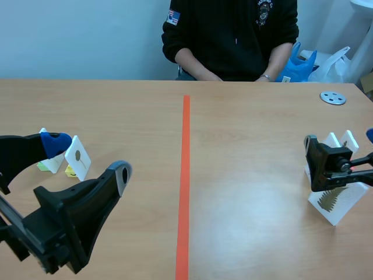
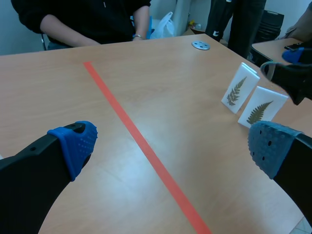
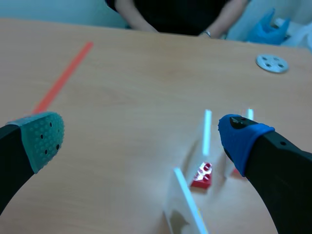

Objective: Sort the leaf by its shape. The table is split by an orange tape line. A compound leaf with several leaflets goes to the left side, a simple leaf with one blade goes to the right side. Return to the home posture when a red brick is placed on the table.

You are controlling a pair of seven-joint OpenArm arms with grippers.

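Two fern cards (image 2: 240, 88) right of tape line (image 2: 146, 146) — sleeve patch (image 1: 173, 17), unreadable

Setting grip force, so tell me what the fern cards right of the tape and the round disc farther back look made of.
Fern cards: stiff white sheet, probably plastic or foam board, matte. They stand upright with flat faces and clean straight edges. Round disc: likely metal, with a dull grey sheen; it is thin and flat, with small holes through it.
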